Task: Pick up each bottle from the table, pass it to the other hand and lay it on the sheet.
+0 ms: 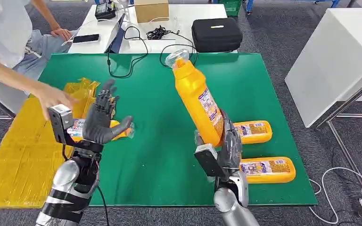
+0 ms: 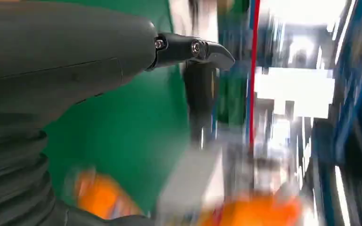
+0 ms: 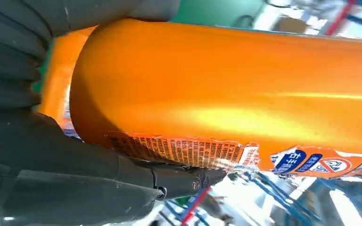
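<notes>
Orange bottle (image 1: 199,100), tilted above the green table (image 1: 160,146), is clamped in your right hand (image 1: 226,146); two bottles (image 1: 264,150) lie beside it. Your left hand (image 1: 101,120) hangs spread, empty, before a person's hand (image 1: 52,98) over the yellow sheet (image 1: 19,160).

Silver arms carry dark grey hands (image 1: 104,121) with ribbed covers.

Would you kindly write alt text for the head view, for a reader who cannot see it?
The robot's right hand holds an orange bottle raised over a green table, cap tilted away, while its left hand is open. Two more bottles lie at the right, and a person's hand reaches over a yellow sheet.
</notes>
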